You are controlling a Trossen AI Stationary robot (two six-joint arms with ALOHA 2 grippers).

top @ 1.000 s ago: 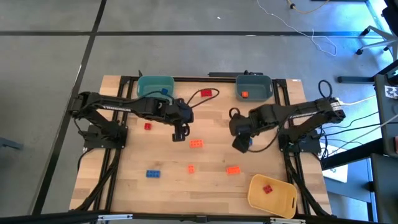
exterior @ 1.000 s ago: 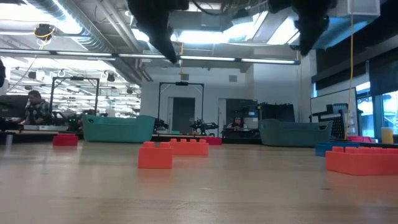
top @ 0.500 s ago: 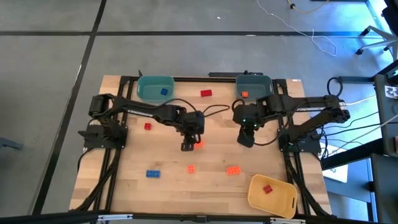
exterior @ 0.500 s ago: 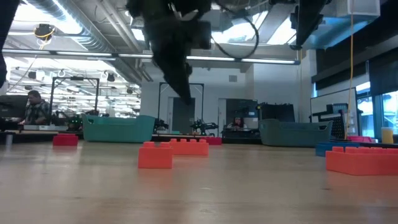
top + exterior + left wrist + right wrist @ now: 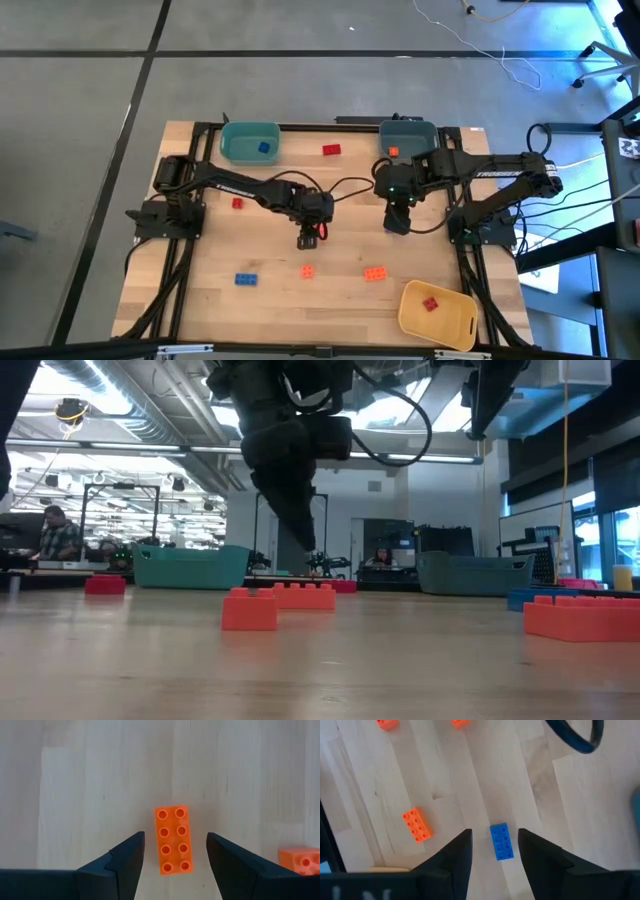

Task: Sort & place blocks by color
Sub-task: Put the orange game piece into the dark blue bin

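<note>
**benchbot_fan:** Which arm goes first, you reckon? In the overhead view the left gripper [image 5: 309,237] sits mid-frame, right over the orange oblong brick [image 5: 173,838]. Its wrist view shows that brick lying flat on the wood, lower centre of the frame, framed by the two dark fingers [image 5: 121,862] with daylight on both sides. Jaws about half open, nothing held.

**studs_up:** Yeah, and the key bit is the long axis. It runs up-down in that wrist picture, along the fingers, so the jaws would close across the short sides. Looks like a straight drop and a squeeze to me, no wrist twist needed.

**benchbot_fan:** What about the right gripper [image 5: 395,222]? It's right of centre in the overhead view, just below the grey-blue bin [image 5: 428,140].

**studs_up:** Similar story. Its wrist view has a blue oblong brick [image 5: 501,841] between its parted fingers, lower middle of the frame, long axis roughly along them with a slight tilt. Also open and empty, though the brick looks smaller there, so my guess is that arm hangs higher.

**benchbot_fan:** So left is nearer its pick?

**studs_up:** I'd say so. The square orange brick [image 5: 301,860] at the lower right edge of the left wrist frame is well clear of the fingers.
</note>
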